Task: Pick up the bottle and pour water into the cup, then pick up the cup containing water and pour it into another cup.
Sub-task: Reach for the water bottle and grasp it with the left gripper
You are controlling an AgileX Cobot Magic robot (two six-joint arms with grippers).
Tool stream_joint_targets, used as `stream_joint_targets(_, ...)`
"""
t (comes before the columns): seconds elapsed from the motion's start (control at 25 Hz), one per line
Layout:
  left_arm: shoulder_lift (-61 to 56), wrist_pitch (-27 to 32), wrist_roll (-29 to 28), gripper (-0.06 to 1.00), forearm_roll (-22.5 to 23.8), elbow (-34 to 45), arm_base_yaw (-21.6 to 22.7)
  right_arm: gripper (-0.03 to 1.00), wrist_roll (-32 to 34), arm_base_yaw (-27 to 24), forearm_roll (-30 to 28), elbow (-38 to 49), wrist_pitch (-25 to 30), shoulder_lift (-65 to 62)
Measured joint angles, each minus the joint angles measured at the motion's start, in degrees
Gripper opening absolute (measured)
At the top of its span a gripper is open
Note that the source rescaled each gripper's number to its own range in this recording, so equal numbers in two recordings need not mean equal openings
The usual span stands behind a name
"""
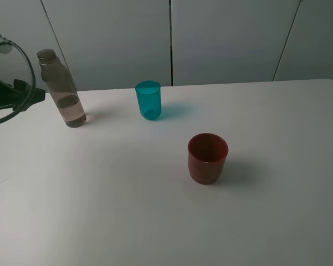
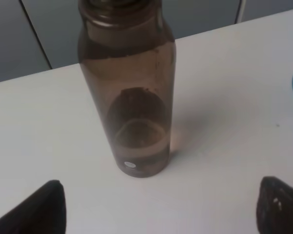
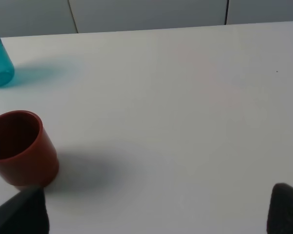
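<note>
1. White table (image 1: 100, 210), grey panels behind.
2. Upright at ten o'clock, bottle (image 1: 64, 91); at twelve, teal cup (image 1: 148, 100); near centre, red cup (image 1: 207, 158).
3. Wide apart, left gripper (image 2: 161, 209), facing bottle.
4. Wide and empty, right gripper (image 3: 154, 214).

Three obstacles stand on the white table (image 1: 100, 221): the bottle (image 1: 64, 94) at upper left, the teal cup (image 1: 148, 100) to its right, the red cup (image 1: 207, 158) near centre. Wide gaps separate all three. The lower half and right side lie bare.
</note>
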Motion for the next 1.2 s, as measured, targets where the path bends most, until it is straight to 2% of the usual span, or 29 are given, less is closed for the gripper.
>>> stream_joint_targets(1.12,0.31,2.14,0.08,0.99,-0.11,-0.19,-0.25,0.76,-0.47,0.00,-0.13,0.00,0.00,0.00)
stream_joint_targets(1.2,0.06,1.58,-3.66,0.99,0.84,-0.33,-0.62,0.76,-0.32,0.00,-0.13,0.00,0.00,0.00)
